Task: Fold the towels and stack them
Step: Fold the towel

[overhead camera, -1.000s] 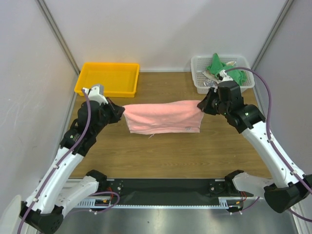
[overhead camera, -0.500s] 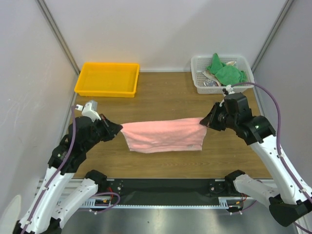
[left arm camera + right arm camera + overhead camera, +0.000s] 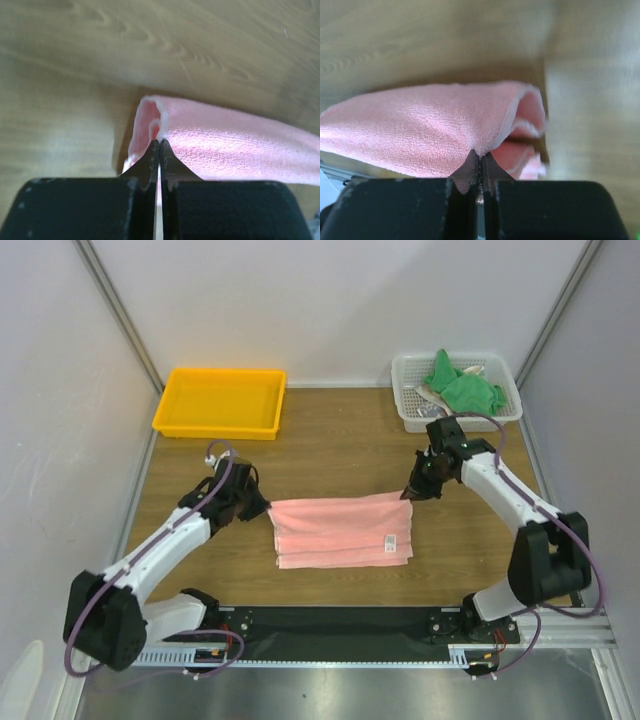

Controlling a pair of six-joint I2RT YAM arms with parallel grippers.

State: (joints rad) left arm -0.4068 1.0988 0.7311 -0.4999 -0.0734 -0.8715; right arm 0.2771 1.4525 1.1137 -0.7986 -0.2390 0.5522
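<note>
A pink towel (image 3: pixel 340 532) lies folded on the wooden table, its far edge still lifted between both grippers. My left gripper (image 3: pixel 262 508) is shut on the towel's far left corner; the left wrist view shows the pink towel (image 3: pixel 235 150) pinched at the left gripper (image 3: pixel 160 142). My right gripper (image 3: pixel 410 492) is shut on the far right corner; the right wrist view shows the pink towel (image 3: pixel 435 130) pinched at the right gripper (image 3: pixel 480 156), with lower layers under it. Green towels (image 3: pixel 465 388) lie in the white basket (image 3: pixel 407 410).
A yellow tray (image 3: pixel 218 402) stands at the back left. The white basket at the back right also holds some small items. Grey walls close in the left, right and back sides.
Both grippers have moved down and toward the near edge with the towel, laying it over itself on the table. The towel was hanging stretched in the air; now it rests folded.
</note>
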